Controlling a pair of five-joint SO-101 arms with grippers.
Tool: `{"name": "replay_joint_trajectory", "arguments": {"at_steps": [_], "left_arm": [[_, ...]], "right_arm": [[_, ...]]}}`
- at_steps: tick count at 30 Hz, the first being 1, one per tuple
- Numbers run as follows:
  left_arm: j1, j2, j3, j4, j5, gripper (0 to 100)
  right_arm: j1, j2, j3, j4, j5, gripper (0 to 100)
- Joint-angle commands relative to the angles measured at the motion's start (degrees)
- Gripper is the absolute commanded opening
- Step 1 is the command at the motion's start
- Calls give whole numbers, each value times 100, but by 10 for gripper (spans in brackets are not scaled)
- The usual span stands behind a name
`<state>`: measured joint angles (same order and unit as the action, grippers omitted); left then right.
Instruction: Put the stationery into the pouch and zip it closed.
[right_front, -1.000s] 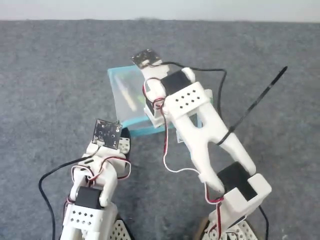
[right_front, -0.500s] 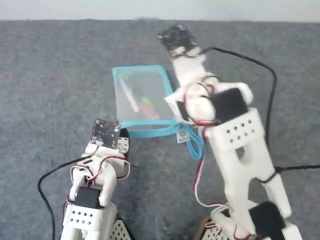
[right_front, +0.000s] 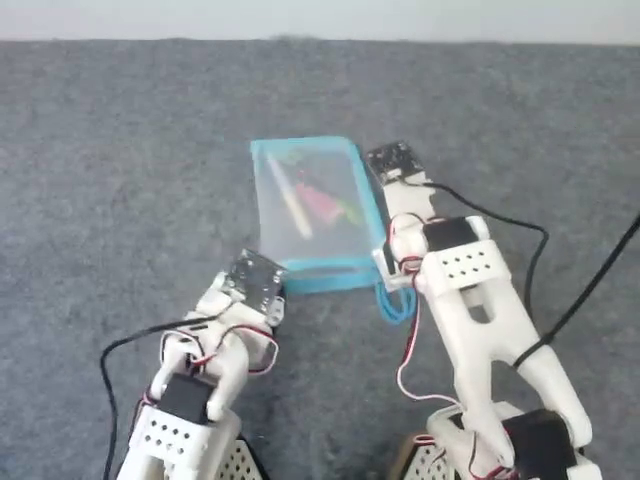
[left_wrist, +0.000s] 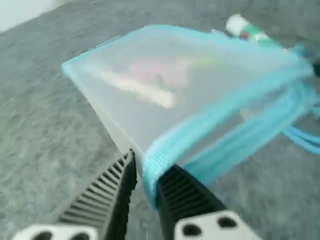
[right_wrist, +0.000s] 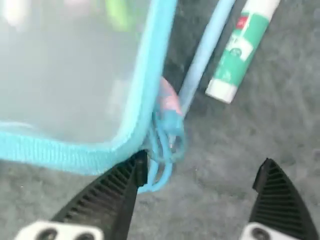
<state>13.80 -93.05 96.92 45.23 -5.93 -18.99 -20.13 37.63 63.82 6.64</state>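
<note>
Here, pouch (left_wrist: 165, 95) corner, in left end effector (left_wrist: 149, 167)

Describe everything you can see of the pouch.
The pouch is a flat rectangle of frosted, see-through plastic edged in light-blue fabric tape, lying on the grey table. A pale pen and pink and green items show through its wall. A light-blue cord loops from one near corner, by the open right gripper. The left gripper pinches the other near corner. A glue stick lies outside, beside its edge. Whether the zip is shut cannot be told.
</note>
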Motion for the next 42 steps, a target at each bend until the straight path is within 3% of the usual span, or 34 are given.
{"name": "replay_joint_trajectory", "arguments": {"at_steps": [1, 4, 11, 19, 23, 31, 42], "left_arm": [[-1108, -97, -567, -229, 659, 12], [-2171, -88, -567, -563, 1152, 12], [-1424, -88, -418, -448, 862, 12], [-1415, -88, -409, -448, 862, 12], [-1398, -88, -400, -448, 862, 12], [-1371, -88, -400, -457, 862, 12], [-1363, -88, -400, -457, 853, 12]], "right_arm": [[136, -259, -70, -163, 35, 343], [251, -242, -70, -189, 26, 343], [303, 655, -571, -180, 62, 343], [330, 1965, -1609, -233, 79, 343], [673, 2527, -2338, -224, 79, 341], [1147, 3670, -3473, -233, 114, 174], [1059, 4426, -3851, -189, 352, 202]]}}
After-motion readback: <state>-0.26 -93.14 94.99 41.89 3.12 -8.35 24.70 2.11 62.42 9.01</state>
